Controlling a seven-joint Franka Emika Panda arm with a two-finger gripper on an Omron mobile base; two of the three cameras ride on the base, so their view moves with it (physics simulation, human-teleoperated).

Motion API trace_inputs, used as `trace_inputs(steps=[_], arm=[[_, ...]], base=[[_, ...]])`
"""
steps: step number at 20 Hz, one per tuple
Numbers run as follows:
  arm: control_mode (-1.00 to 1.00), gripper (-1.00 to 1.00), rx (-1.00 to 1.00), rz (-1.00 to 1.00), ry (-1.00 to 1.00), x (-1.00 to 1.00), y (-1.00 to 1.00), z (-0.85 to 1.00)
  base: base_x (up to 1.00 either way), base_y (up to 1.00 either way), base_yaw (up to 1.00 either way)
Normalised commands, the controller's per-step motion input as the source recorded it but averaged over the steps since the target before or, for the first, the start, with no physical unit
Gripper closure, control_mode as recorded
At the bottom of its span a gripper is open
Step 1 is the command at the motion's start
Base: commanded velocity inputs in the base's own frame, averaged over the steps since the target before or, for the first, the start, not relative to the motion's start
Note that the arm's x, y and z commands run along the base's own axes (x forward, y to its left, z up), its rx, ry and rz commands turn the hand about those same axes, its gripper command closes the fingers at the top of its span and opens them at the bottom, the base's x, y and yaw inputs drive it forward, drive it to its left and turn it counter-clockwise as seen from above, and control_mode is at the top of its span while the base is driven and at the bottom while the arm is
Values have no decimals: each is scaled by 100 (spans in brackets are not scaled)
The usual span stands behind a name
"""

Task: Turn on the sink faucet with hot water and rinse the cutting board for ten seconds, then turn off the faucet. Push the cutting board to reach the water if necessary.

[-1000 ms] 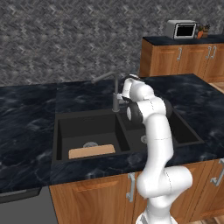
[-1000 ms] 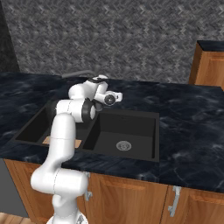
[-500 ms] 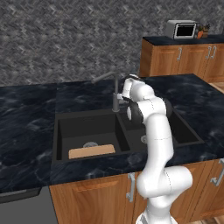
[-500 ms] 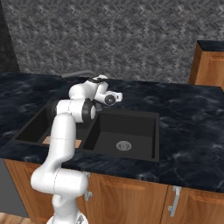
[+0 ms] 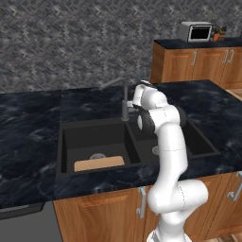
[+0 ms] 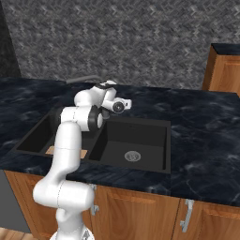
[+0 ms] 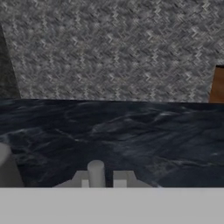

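The faucet [image 5: 125,106] was seen at the centre of the left base view, standing upright behind the divider of the black sink [image 5: 66,142], with its thin spout reaching left and slightly down over the left basin. In the right base view the spout [image 6: 83,79] showed at the upper left, above the arm. No water stream could be made out in either base view.

The board [image 5: 99,163] lay flat at the front of the left basin, at the lower left of the left base view, just in front of the round drain [image 5: 98,156]. In the right base view only a sliver of the board [image 6: 83,153] was visible beside the arm, at the left of the frame.

The claw [image 5: 133,107] was seen right beside the faucet post, at the centre of the left base view; whether it touched the post could not be told. In the right base view the hand [image 6: 115,104] pointed to the right, above the sink's back edge. Whether the claw was spread or pressed together could not be told.

In the hand view the dark marbled tabletop [image 7: 131,131] ran across the middle, with the grey patterned wall [image 7: 109,43] above it. A toaster oven [image 5: 195,31] stood on the cabinet at the upper right of the left base view.
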Motion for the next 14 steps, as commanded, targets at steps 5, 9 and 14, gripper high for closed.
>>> trace_inputs(steps=[5, 9, 14], arm=[[-100, 100, 2, 0, 0, -11, -36, 0], [-100, 100, 1, 0, 0, -13, -37, 0], [-100, 100, 1, 0, 0, -16, -51, 0]], base=[[0, 0, 0], [0, 0, 0], [0, 0, 0]])
